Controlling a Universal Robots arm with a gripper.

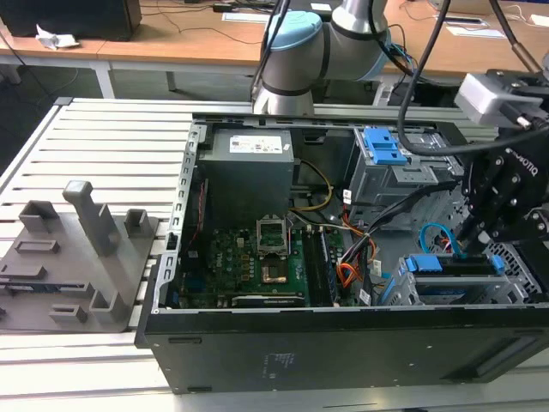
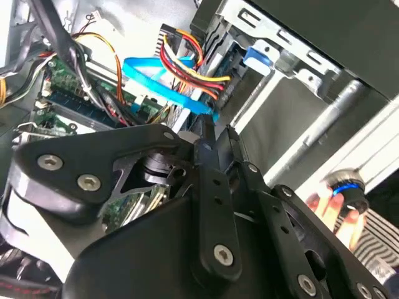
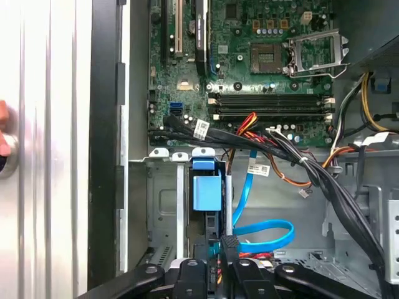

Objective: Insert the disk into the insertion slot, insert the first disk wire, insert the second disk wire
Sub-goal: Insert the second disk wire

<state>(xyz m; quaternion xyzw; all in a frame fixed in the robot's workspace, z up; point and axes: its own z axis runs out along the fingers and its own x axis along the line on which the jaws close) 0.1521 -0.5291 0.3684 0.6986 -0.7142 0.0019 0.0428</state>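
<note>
The open computer case (image 1: 343,343) lies on the slatted tabletop (image 1: 103,146). The disk (image 1: 455,266) sits in the insertion slot (image 1: 515,257) at the exterior view's right — the tool (image 3: 222,246) part open at the second disk wire (image 3: 265,233) plug.

My gripper (image 1: 477,230) is matt black metal with bright steel screw heads. The second disk wire (image 3: 265,235) looks like smooth, glossy light-blue plastic. The disk (image 1: 455,266) sits in a bright blue plastic caddy inside the insertion slot (image 1: 446,293), dull perforated sheet metal.
</note>
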